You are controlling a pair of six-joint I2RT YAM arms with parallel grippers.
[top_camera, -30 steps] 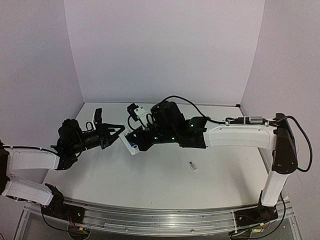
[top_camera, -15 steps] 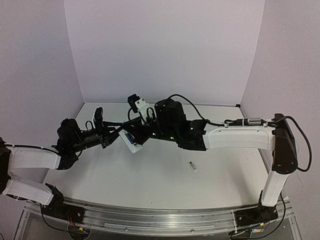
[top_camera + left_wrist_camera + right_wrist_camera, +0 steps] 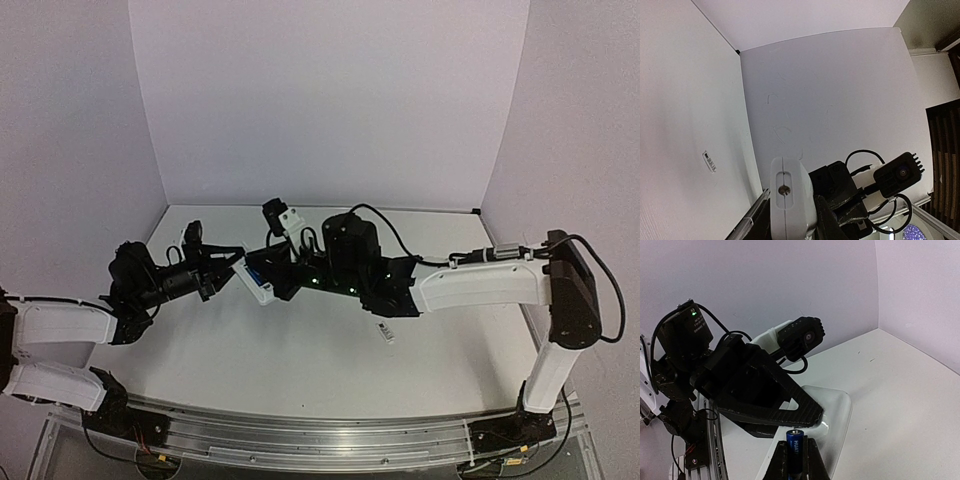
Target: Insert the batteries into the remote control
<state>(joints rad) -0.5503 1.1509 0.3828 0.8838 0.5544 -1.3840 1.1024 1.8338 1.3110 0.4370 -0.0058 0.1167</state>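
Observation:
My left gripper (image 3: 237, 268) is shut on the white remote control (image 3: 257, 283) and holds it tilted above the table. In the left wrist view the remote's end (image 3: 789, 192) sits between the black fingers (image 3: 829, 220). My right gripper (image 3: 796, 462) is shut on a blue battery (image 3: 795, 444), pale tip up, right next to the remote's white body (image 3: 839, 412). I cannot tell whether the two touch. From above, the right gripper (image 3: 281, 279) meets the remote, where a bit of blue (image 3: 254, 271) shows. The left gripper's ribbed finger (image 3: 785, 407) lies across the remote.
A small white rectangular cover piece (image 3: 385, 332) lies on the table below the right forearm and also shows as a small cover piece (image 3: 709, 161) in the left wrist view. Lilac walls enclose the white table (image 3: 300, 360) at the back and sides.
Both grippers have risen slightly together. The remote now sits slightly higher and more tilted, with the right gripper and its battery still against it.

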